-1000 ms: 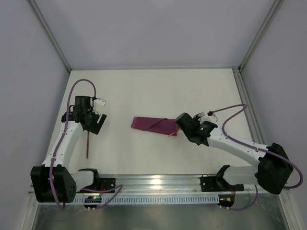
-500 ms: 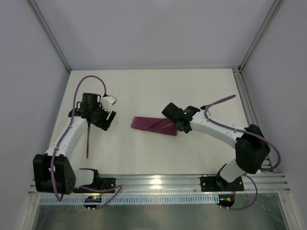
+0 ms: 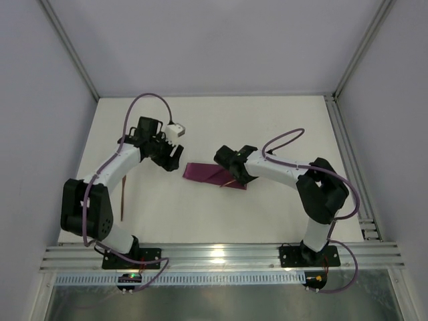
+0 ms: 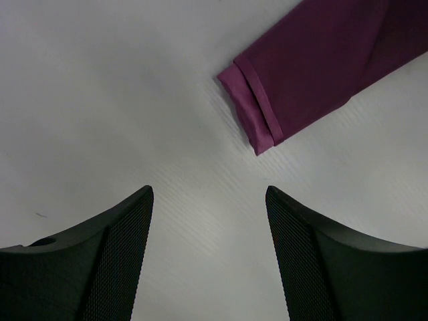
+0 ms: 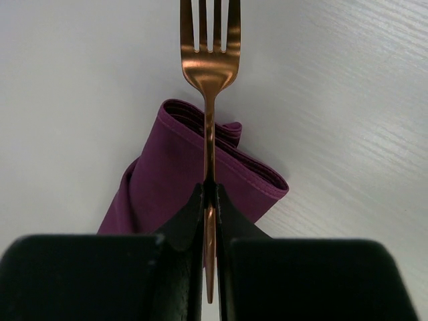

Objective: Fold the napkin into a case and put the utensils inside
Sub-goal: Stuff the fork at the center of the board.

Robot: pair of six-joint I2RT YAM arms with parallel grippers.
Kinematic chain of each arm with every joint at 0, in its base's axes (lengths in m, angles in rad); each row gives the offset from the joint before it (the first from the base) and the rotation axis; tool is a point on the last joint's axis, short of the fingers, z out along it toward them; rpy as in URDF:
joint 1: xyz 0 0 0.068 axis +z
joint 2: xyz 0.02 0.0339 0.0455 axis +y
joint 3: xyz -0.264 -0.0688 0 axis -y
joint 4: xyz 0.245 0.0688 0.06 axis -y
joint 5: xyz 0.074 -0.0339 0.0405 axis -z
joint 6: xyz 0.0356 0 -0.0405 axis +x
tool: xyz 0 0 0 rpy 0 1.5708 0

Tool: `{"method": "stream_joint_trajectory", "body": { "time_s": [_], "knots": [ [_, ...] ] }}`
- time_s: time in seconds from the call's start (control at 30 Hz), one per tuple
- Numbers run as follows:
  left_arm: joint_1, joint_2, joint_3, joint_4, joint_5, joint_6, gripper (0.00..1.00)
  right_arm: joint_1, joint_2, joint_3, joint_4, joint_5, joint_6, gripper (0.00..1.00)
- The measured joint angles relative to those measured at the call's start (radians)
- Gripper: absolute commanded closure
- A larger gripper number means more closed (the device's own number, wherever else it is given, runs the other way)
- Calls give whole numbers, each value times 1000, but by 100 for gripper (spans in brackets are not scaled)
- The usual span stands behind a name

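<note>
The napkin (image 3: 208, 175) lies folded as a narrow maroon case in the middle of the table. My right gripper (image 5: 209, 190) is shut on the handle of a copper fork (image 5: 209, 60) and holds it above one layered end of the napkin (image 5: 175, 175), tines pointing away. From above, that gripper (image 3: 233, 172) hangs over the case's right part. My left gripper (image 4: 208, 194) is open and empty above bare table, a short way from the hemmed left end of the napkin (image 4: 314, 67). In the top view it (image 3: 175, 159) sits just left of the case. A second thin utensil (image 3: 123, 200) lies at the left.
White walls and metal frame posts close in the table on three sides. A rail (image 3: 214, 257) carrying the arm bases runs along the near edge. Purple cables loop above both arms.
My left arm has swung right from the thin utensil towards the napkin's left end. My right arm has carried the fork leftwards over the napkin's right part.
</note>
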State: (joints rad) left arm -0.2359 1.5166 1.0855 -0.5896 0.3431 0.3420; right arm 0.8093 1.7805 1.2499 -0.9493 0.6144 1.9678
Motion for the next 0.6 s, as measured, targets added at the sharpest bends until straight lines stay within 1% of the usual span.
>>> {"method": "stream_joint_trajectory", "body": {
  "time_s": [0.17, 0.43, 0.5, 0.53, 0.6],
  "knots": [
    [-18, 96, 56, 58, 17, -44, 29, 0, 54, 3, -2, -11, 0, 96],
    [-60, 209, 61, 122, 16, -84, 30, -10, 81, 15, 6, -22, 0, 96],
    [-60, 236, 68, 133, 16, -95, 33, -15, 81, 23, 14, -23, 0, 96],
    [-60, 248, 70, 140, 16, -100, 38, -18, 80, 25, 20, -23, 0, 96],
    [-60, 269, 71, 150, 18, -109, 44, -25, 80, 26, 30, -23, 1, 96]
  ]
}}
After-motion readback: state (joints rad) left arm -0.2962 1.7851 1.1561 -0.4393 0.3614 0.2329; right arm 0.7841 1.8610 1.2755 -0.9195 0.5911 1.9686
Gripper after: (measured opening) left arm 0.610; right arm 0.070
